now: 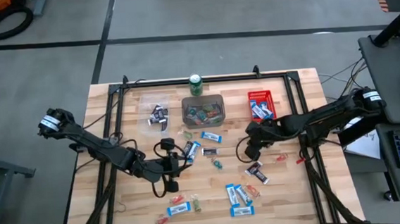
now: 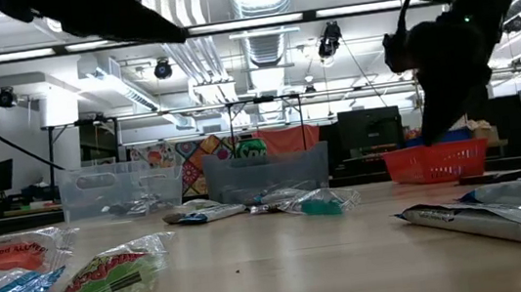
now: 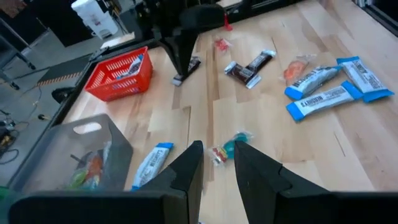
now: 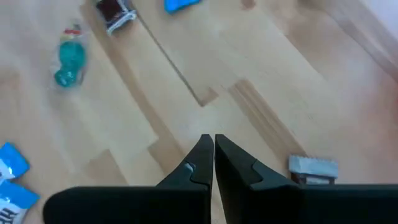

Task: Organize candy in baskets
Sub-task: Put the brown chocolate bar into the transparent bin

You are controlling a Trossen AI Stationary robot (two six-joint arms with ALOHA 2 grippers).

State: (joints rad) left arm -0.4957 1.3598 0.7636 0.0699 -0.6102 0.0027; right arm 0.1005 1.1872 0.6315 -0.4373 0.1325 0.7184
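A: Where's the candy at rn?

B: Mostly loose on the desk (image 1: pixel 116 118). Blue-and-white bars (image 1: pixel 238 196) near the front, a dark mini bar (image 1: pixel 255 170) just below the right gripper (image 1: pixel 252 153). Some already in the clear basket (image 1: pixel 158 115), grey basket (image 1: pixel 203 110) and red basket (image 1: pixel 261 104).

A: Right jaws?

B: Pressed together, nothing between them afaict; a dark bar's end sits just beside the tips in the wrist view. Left gripper (image 3: pixel 217 163): jaws slightly apart, empty, pointing toward a small teal piece (image 3: pixel 231 148).

A: Handling?

B: Prob light, crinkly, slippery wrappers. I'd pinch bars across the middle, not the flimsy ends.
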